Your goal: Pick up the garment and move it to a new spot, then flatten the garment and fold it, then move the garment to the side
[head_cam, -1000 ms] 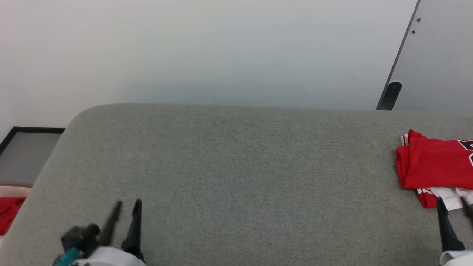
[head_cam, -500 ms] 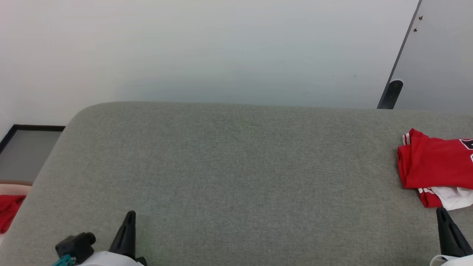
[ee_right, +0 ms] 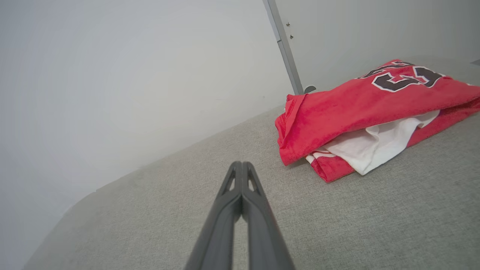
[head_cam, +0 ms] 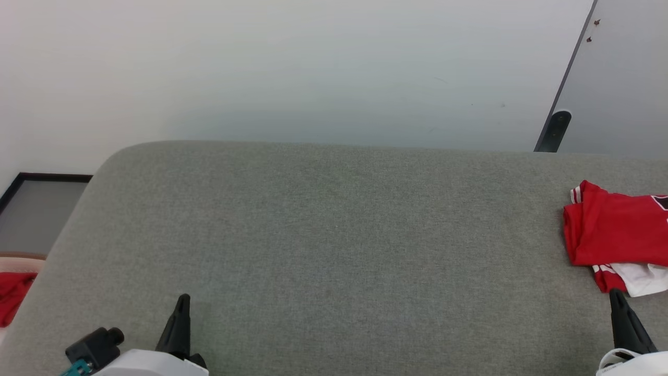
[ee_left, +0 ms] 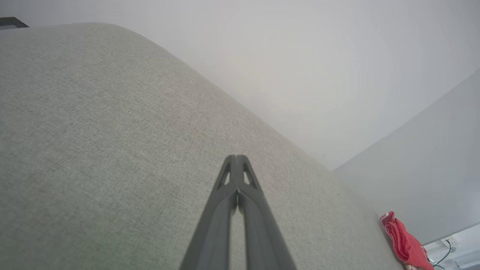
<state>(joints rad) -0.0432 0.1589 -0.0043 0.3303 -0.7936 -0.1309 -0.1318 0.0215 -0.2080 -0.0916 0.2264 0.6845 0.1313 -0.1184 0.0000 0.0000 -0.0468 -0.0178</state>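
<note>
The garment point(head_cam: 616, 235), a red jersey with a white sleeve and black lettering, lies folded at the right edge of the grey cushion point(head_cam: 334, 245). In the right wrist view the garment point(ee_right: 360, 108) sits ahead and to the right of my right gripper point(ee_right: 242, 165), whose fingers are pressed together with nothing between them. That right gripper point(head_cam: 616, 295) stands just below the garment's near corner, apart from it. My left gripper point(head_cam: 182, 300) is at the lower left, shut and empty. In the left wrist view the left gripper point(ee_left: 236, 157) points over bare cushion, with the garment point(ee_left: 407, 243) far off.
A pale wall rises behind the cushion. A grey panel with a dark edge point(head_cam: 566, 78) leans at the upper right. A plain red cloth point(head_cam: 13, 297) lies off the cushion's left side, beside a dark-framed panel point(head_cam: 36, 209).
Both grippers have gone from open to shut, empty. Both have drawn back a little toward the bottom edge. The garment lies as before.
</note>
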